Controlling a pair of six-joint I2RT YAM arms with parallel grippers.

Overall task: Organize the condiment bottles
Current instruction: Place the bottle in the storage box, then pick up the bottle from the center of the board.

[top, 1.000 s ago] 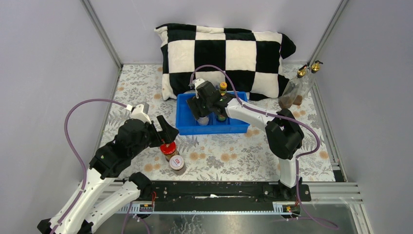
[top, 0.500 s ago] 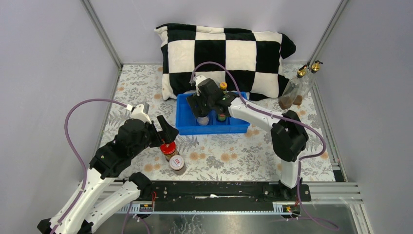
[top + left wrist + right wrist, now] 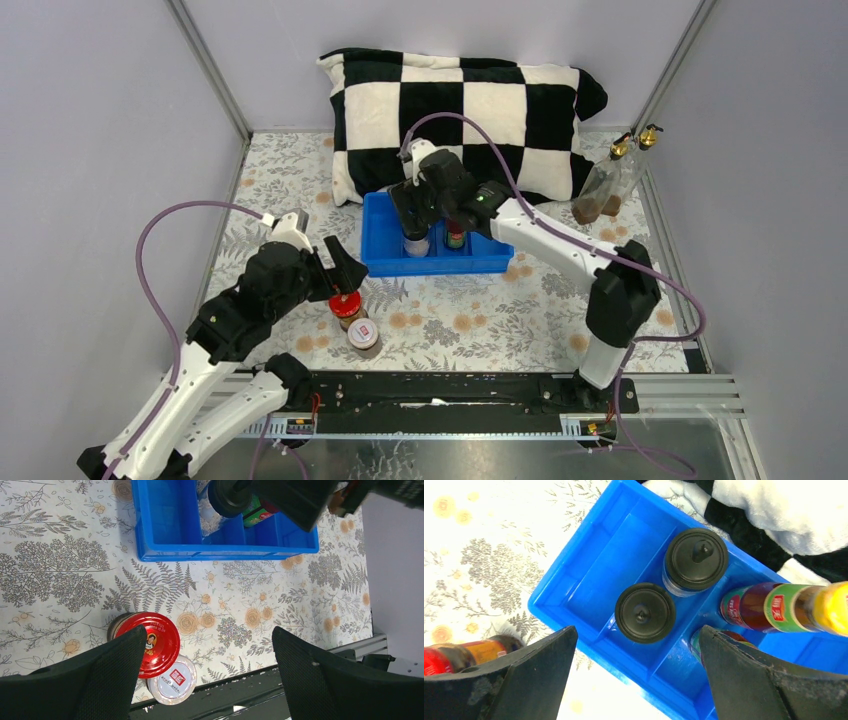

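My left gripper [image 3: 338,276] [image 3: 207,672] hangs open over the red-lidded jar [image 3: 346,303] [image 3: 154,642]; its left finger [image 3: 75,680] overlaps the lid's edge in the wrist view. The white-lidded jar [image 3: 363,335] [image 3: 172,680] touches the red one on the near side. My right gripper [image 3: 414,213] [image 3: 636,680] is open and empty above the blue tray [image 3: 385,262] [image 3: 574,592]. Two black-capped jars [image 3: 645,612] [image 3: 696,558] stand in the tray's middle compartment. A yellow-capped sauce bottle [image 3: 784,607] stands in the next compartment to the right; a second [image 3: 701,642] is half hidden by my finger. Two gold-spouted bottles [image 3: 612,178] lean at the back right.
A black-and-white checkered pillow [image 3: 460,110] lies against the back wall right behind the tray. Grey walls close in both sides. A black rail [image 3: 440,390] runs along the near edge, just beyond the white-lidded jar.
My right gripper has opened fully and lifted up and back off the black-capped jar, which stays in the tray. The left arm has not moved.
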